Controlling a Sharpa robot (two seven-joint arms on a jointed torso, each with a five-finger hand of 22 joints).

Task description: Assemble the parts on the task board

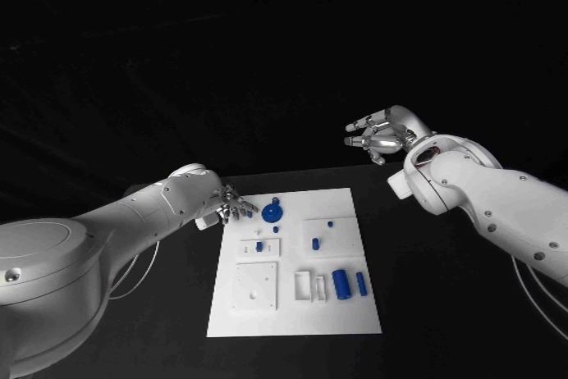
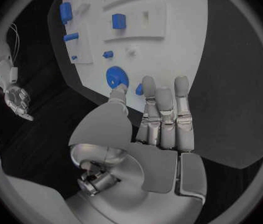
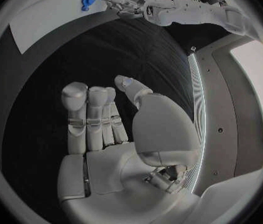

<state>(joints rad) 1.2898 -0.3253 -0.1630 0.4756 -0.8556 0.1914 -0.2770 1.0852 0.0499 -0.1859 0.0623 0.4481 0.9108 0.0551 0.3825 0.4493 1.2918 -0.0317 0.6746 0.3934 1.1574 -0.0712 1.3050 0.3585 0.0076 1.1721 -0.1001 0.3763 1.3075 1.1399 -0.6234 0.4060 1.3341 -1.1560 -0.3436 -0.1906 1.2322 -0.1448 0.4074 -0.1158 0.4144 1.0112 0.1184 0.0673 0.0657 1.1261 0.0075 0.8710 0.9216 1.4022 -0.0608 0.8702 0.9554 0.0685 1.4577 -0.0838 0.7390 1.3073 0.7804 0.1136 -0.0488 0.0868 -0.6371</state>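
The white task board (image 1: 296,313) lies in the middle of the black table. A round blue disc part (image 1: 273,211) sits near its far left corner, with small blue parts (image 1: 276,229) beside it. Two blue cylinders (image 1: 350,284) lie side by side in the near right area. My left hand (image 1: 233,207) is at the board's far left corner, fingers stretched out and holding nothing. Its thumb tip (image 2: 118,92) sits close to the blue disc (image 2: 116,77). My right hand (image 1: 381,133) is raised beyond the board's far right corner, fingers apart and empty (image 3: 100,119).
White fixture blocks (image 1: 256,285) and slots (image 1: 313,285) stand on the near half of the board. More blue parts (image 2: 119,21) sit in the raised plates. Black table (image 1: 450,297) surrounds the board on both sides.
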